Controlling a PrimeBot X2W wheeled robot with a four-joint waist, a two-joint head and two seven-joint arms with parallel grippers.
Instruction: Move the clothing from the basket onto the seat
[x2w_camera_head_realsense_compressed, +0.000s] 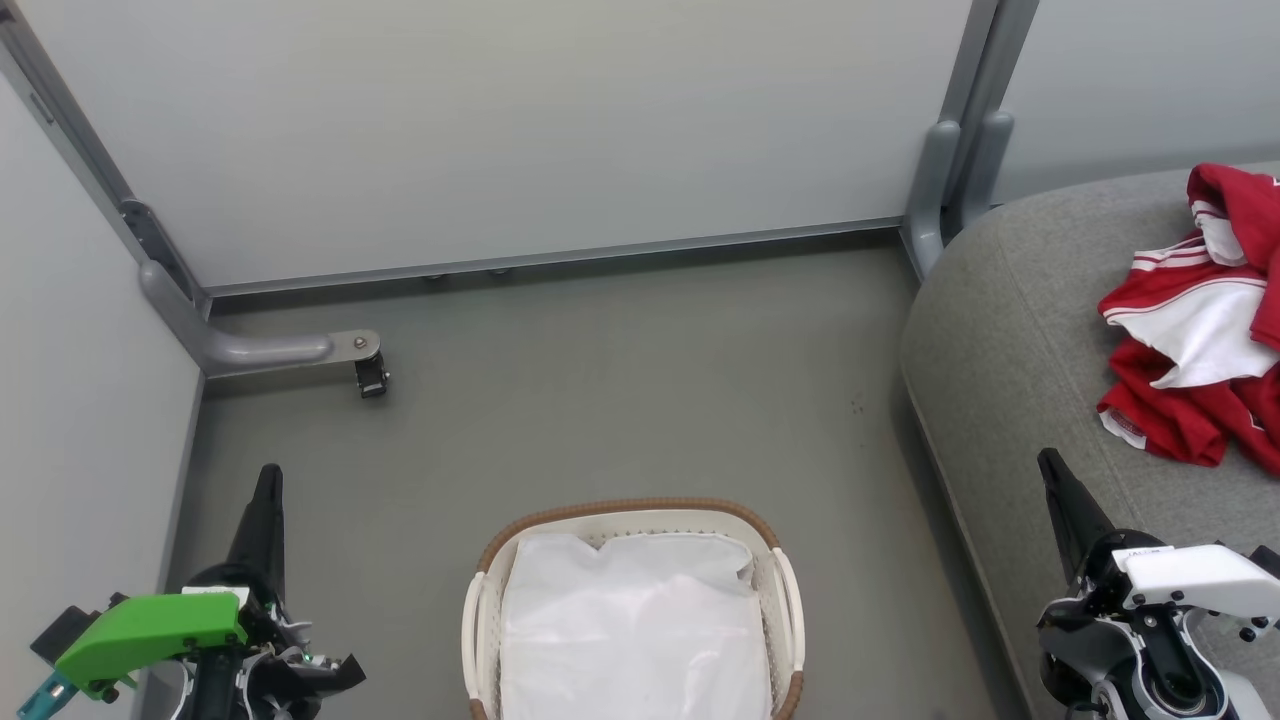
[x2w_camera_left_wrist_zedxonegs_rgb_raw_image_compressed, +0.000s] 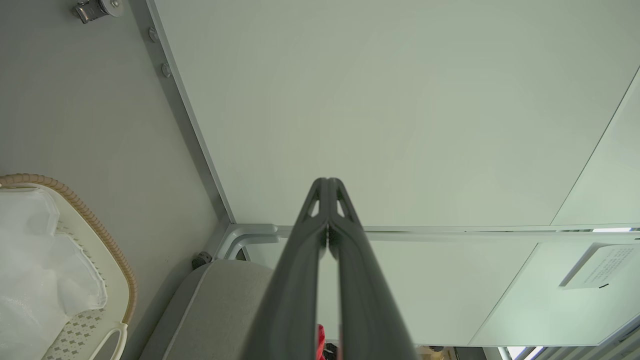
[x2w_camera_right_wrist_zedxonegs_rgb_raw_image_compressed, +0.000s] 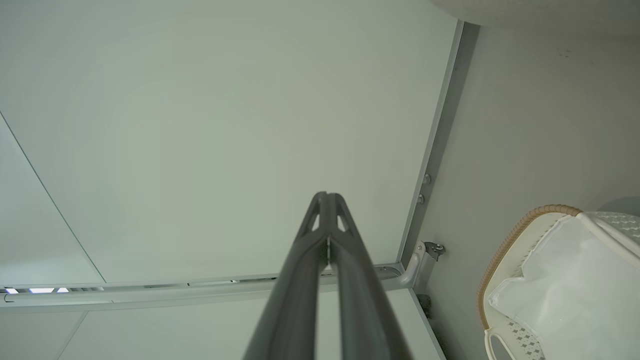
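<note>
Two empty pincers stand clenched: left pincer (x2w_camera_head_realsense_compressed: 268, 478) at 8 o'clock, right pincer (x2w_camera_head_realsense_compressed: 1048, 462) at 4. The clothing (x2w_camera_head_realsense_compressed: 1195, 340) lies on the seat (x2w_camera_head_realsense_compressed: 1000, 330) at 3 o'clock; the basket (x2w_camera_head_realsense_compressed: 630, 506) at 6 shows its liner (x2w_camera_head_realsense_compressed: 630, 620). Check beneath it before finishing.

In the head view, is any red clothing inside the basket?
No, the basket holds a white liner, while the red clothing lies on the grey seat.
</note>
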